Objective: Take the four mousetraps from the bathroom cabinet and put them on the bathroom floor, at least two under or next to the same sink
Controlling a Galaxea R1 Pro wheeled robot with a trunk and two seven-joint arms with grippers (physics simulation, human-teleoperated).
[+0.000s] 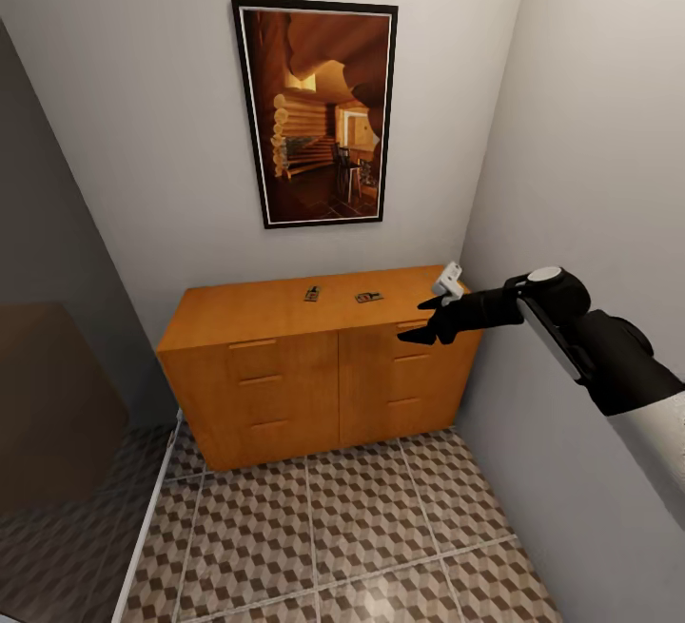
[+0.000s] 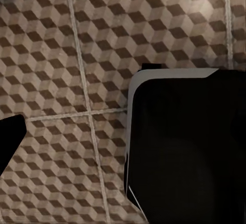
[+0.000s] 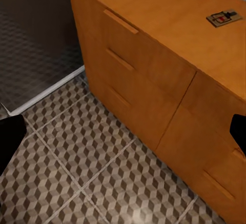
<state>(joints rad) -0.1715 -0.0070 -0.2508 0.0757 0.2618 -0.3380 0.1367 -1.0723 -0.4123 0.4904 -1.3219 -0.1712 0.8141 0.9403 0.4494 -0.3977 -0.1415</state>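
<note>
cube-patterned bathroom floor [image 1: 362,528] fills the lower frame below the cabinet [image 1: 285,385] at centre, while the right gripper [image 1: 433,323] reaches in from the right edge toward the cabinet top, probably lining up a pick. two mousetraps [image 1: 312,294] [image 1: 368,297] lie there; any others are unseen, and i cannot tell whether either arm's jaws are spread.

you get soft, even light, with pale glare on the bathroom floor [image 1: 381,594] tiles nearest you. the left side sits dim, and both wrist views look slightly soft.
</note>
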